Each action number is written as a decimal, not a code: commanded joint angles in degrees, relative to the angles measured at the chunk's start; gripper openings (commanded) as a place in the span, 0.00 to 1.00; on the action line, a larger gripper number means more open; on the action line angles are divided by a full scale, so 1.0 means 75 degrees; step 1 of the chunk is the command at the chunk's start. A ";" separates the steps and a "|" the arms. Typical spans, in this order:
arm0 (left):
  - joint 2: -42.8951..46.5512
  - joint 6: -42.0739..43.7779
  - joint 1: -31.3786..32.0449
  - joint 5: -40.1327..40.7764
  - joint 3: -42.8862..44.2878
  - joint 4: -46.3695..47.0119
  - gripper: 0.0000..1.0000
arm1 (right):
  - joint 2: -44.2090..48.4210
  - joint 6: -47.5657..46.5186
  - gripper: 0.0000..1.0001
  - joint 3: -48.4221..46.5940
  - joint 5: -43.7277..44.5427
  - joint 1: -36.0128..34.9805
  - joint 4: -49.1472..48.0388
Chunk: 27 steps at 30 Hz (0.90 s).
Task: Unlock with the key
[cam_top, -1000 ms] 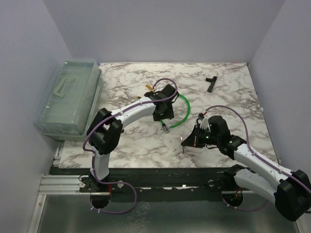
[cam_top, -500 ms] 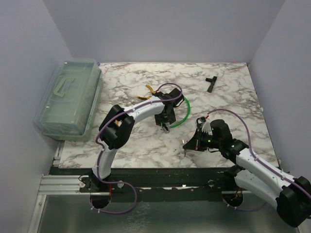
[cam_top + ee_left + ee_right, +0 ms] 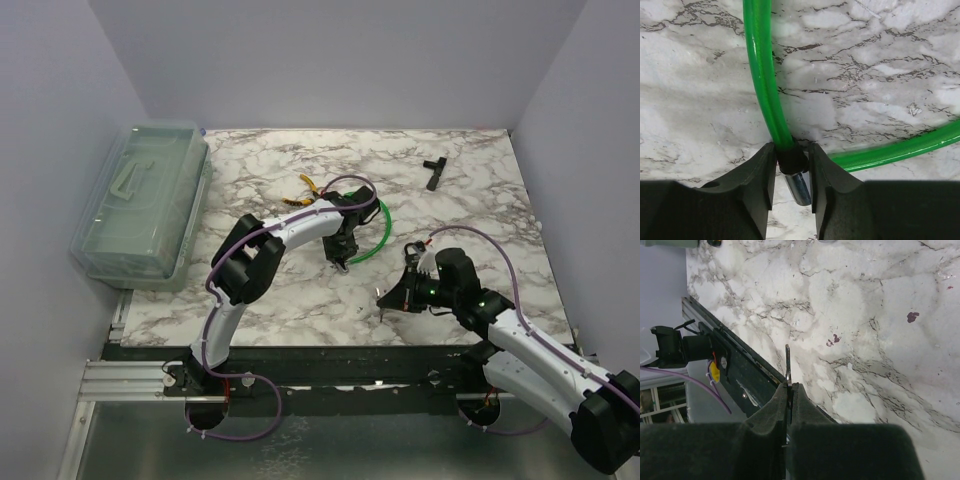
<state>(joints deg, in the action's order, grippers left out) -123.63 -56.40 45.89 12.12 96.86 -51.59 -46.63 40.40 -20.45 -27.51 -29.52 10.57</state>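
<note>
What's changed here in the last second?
The left tool shifted slightly right and nearer, and closed on the end of the green cable. The right tool drifted slightly nearer, the key pinched in it throughout. The cable, the yellow-handled pliers and the clear box stayed put.

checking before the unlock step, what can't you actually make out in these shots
lock body and keyhole: unseen. From above, the left gripper covers the end of the green cable; the left wrist view shows its metal tip between the fingers.
key: edge-on in the right gripper, teeth unreadable; a speck from above.
pliers: top view, jaws under the left arm.
</note>
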 commanded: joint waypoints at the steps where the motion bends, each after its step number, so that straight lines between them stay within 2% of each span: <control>1: -0.0372 -0.0044 0.0070 0.0099 0.0160 -0.0146 0.26 | 0.0122 -0.0125 0.00 0.0090 -0.0019 0.0045 0.0158; 3: -0.0421 0.0000 0.0069 0.0067 0.0175 -0.0130 0.08 | 0.0135 -0.0121 0.00 0.0098 -0.0033 0.0047 0.0147; 5: -0.0435 0.0042 0.0066 0.0023 0.0159 -0.0087 0.00 | 0.0147 -0.0119 0.00 0.0113 -0.0035 0.0048 0.0127; 13: 0.0074 -0.0121 0.0069 -0.0198 -0.0280 0.0329 0.00 | -0.0221 0.0018 0.00 0.0162 -0.0126 0.0045 -0.0352; 27: 0.1736 -0.0736 -0.0116 -0.1026 -0.2237 0.2291 0.00 | -0.2754 0.0822 0.00 0.0067 -0.1986 0.0040 -0.3503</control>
<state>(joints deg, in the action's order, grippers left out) -114.63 -60.31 45.10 8.88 82.91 -40.21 -62.70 43.57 -19.38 -35.92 -29.52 -5.72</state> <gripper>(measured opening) 0.125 0.024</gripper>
